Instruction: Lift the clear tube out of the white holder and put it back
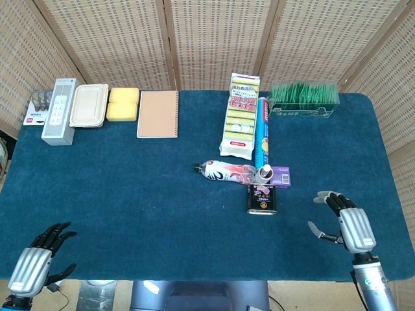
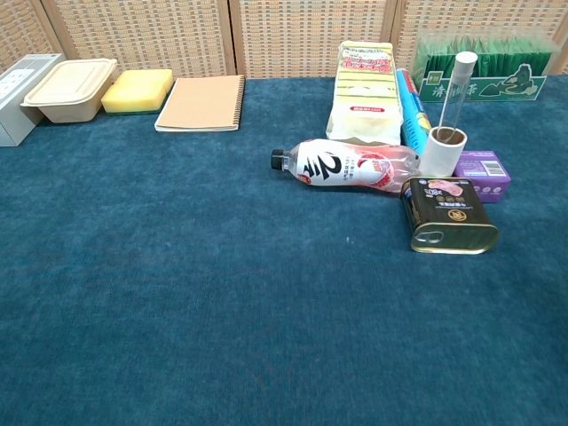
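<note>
The clear tube [image 2: 453, 93] stands tilted in the white cylindrical holder [image 2: 441, 153], its white cap up; from the head view only the holder [image 1: 264, 173] shows clearly. My right hand [image 1: 347, 223] hovers over the near right part of the table, fingers spread, holding nothing, well to the right of the holder. My left hand [image 1: 37, 259] sits at the near left corner, fingers apart and empty. Neither hand shows in the chest view.
A dark tin can [image 2: 448, 216] lies just in front of the holder, a plastic bottle [image 2: 348, 165] on its side to the left, a purple box [image 2: 484, 171] to the right. A sponge pack [image 1: 241, 115], blue roll [image 1: 262, 130], green box [image 1: 305, 98], notebook [image 1: 157, 114] line the back.
</note>
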